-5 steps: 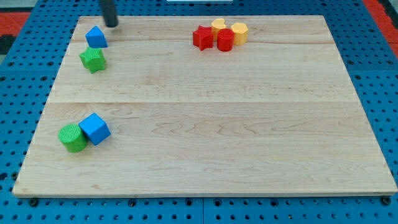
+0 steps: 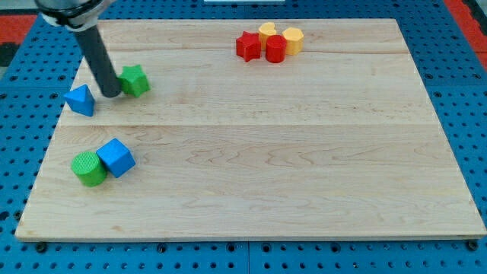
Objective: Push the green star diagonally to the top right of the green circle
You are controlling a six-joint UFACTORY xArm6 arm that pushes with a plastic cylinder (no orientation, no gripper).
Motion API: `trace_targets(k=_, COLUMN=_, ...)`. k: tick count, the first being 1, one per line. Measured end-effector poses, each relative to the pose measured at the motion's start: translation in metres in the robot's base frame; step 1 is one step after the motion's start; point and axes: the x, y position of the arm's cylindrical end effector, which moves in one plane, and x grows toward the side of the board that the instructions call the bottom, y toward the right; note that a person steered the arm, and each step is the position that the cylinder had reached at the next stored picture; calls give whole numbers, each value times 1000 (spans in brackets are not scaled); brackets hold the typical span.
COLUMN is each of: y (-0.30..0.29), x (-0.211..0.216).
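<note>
The green star (image 2: pixel 135 80) lies near the board's upper left. My tip (image 2: pixel 112 93) stands against its left side, between it and a blue triangular block (image 2: pixel 81 100) further left. The green circle (image 2: pixel 89 169) sits at the lower left, touching a blue cube (image 2: pixel 116 157) on its right. The star is above and to the right of the circle.
A cluster at the view's top holds a red star (image 2: pixel 246 46), a red cylinder (image 2: pixel 275 49), a yellow block (image 2: pixel 267 31) and a yellow cylinder (image 2: pixel 293 39). The wooden board (image 2: pixel 304 167) rests on a blue pegboard.
My tip came down from the top left edge to between the blue triangular block and the green star. The star slid right and slightly down; the blue triangular block slid down and left.
</note>
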Motion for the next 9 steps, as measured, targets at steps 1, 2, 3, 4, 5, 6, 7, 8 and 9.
trace_targets(k=1, y=93, x=1)
trace_targets(k=2, y=108, x=-61)
trace_targets(k=3, y=64, x=-69)
trace_targets(k=4, y=47, x=6)
trace_targets(k=5, y=57, x=-23)
trace_targets(k=6, y=19, x=-43)
trace_targets(k=7, y=10, x=-9)
trace_targets(k=8, y=10, x=67)
trace_targets(k=9, y=23, x=62)
